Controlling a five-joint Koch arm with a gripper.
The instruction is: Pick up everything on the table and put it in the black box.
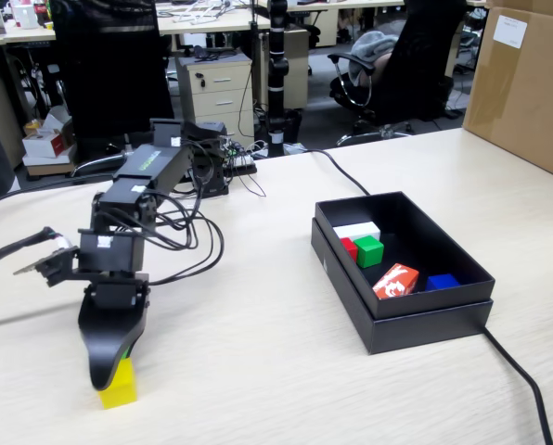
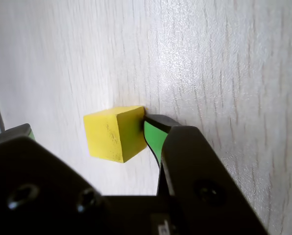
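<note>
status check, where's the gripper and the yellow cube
Gripper down, jaws open around small yellow cube on the wood-grain table. Green cube and red cube in black cardboard box. Nothing blocking.

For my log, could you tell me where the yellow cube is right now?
The yellow cube sits on the table at the fixed view's lower left, between the gripper fingers, well left of the black box.

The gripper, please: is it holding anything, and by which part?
Nothing held yet: the gripper is open around the yellow cube, one finger touching its side.
</note>
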